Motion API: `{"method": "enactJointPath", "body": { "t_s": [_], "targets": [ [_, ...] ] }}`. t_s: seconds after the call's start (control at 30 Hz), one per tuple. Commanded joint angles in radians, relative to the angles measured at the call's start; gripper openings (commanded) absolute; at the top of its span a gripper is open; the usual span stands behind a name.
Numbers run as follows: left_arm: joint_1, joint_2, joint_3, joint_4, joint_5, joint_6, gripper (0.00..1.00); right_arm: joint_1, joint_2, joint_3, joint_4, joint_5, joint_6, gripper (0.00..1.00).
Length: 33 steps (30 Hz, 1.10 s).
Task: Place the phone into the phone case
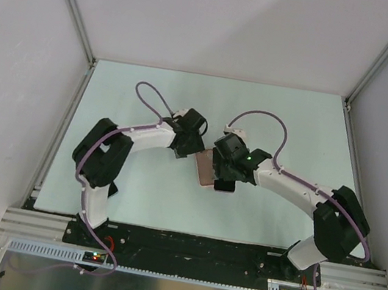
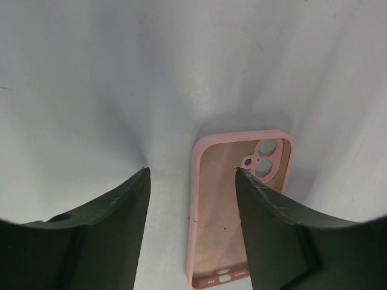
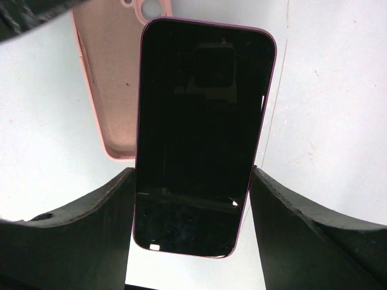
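The pink phone case (image 1: 206,168) lies open side up on the table's middle; in the left wrist view (image 2: 221,205) its camera cut-out points away from me. My left gripper (image 2: 190,172) is open just above it, its right finger in front of the case's right half. My right gripper (image 3: 192,172) is shut on the phone (image 3: 202,121), a black-screened phone with a pink rim, gripped by its long edges near the bottom end, screen up. The phone hangs above the table just right of the case (image 3: 106,78) and covers its right edge. In the top view the phone (image 1: 224,186) is mostly hidden by my right gripper (image 1: 223,176).
The pale table mat (image 1: 150,93) is enclosed by white walls with metal posts at the back corners (image 1: 92,61). The two wrists sit close together over the table's middle. The tip of my left gripper shows at the top left of the right wrist view (image 3: 30,12).
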Motion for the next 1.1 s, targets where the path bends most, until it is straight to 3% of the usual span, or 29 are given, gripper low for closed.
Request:
{"method": "enactJointPath", "body": {
  "t_s": [0.0,0.6,1.07],
  "targets": [
    [-0.031,0.042,0.053,-0.001,-0.045,-0.041,0.59,-0.012,-0.073,-0.007,0.038,0.004,-0.015,0.31],
    [-0.107,-0.001,-0.031,-0.044,-0.141,-0.083,0.16,-0.015,-0.069,-0.015,0.089,-0.060,-0.016,0.31],
    [-0.110,-0.243,-0.261,-0.058,-0.181,-0.094,0.07,0.049,-0.060,-0.014,0.117,-0.084,-0.039,0.30]
  ]
}}
